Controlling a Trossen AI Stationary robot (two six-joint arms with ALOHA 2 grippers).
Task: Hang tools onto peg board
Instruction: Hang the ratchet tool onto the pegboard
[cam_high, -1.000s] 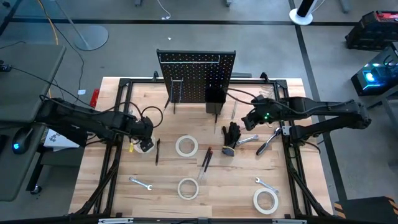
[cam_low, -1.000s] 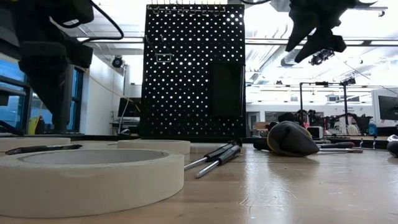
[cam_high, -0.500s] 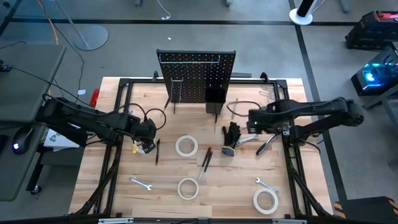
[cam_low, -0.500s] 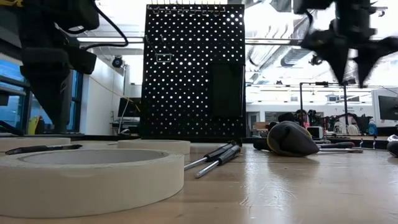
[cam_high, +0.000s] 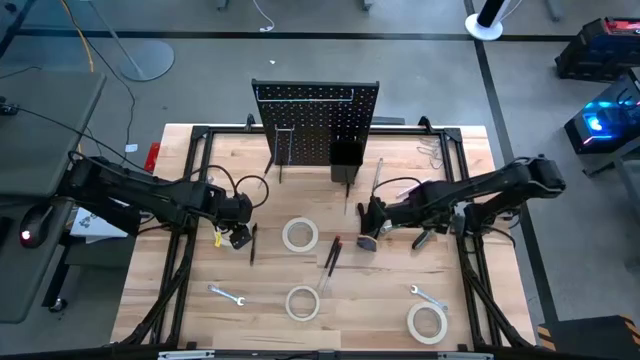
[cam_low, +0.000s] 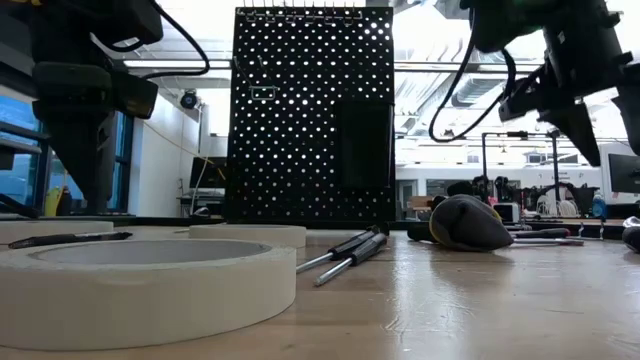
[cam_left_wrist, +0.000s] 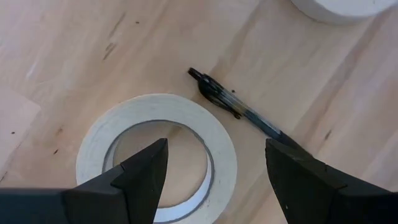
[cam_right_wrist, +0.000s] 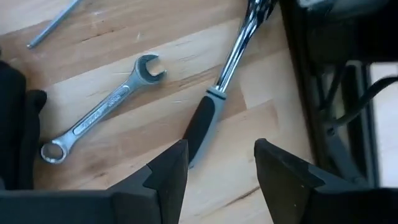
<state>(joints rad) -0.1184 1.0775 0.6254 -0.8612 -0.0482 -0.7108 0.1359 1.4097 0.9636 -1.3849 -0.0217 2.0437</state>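
Note:
The black peg board (cam_high: 315, 120) stands upright at the table's far edge, with a small black bin (cam_high: 345, 155); it also shows in the low view (cam_low: 310, 110). My left gripper (cam_left_wrist: 214, 186) is open above a white tape roll (cam_left_wrist: 155, 107) at the table's left, beside a dark slim pen (cam_left_wrist: 236, 112). My right gripper (cam_right_wrist: 217, 186) is open and points down over a silver wrench (cam_right_wrist: 99, 112) and a dark-gripped metal tool (cam_right_wrist: 208, 115), just right of the black glove bundle (cam_high: 370, 215). Both tools lie flat on the wood.
Other tape rolls (cam_high: 299, 235) (cam_high: 303, 302) (cam_high: 427, 322), two screwdrivers (cam_high: 330, 255), wrenches (cam_high: 227, 295) (cam_high: 428, 297) and a rod (cam_high: 378, 175) lie on the table. The black table frame (cam_right_wrist: 311, 93) runs close to my right gripper.
My right gripper has gone down and toward the table's near-right, from beyond the glove bundle to above the wrench and the dark-gripped tool, and it has turned as it went. The tools have stayed where they were.

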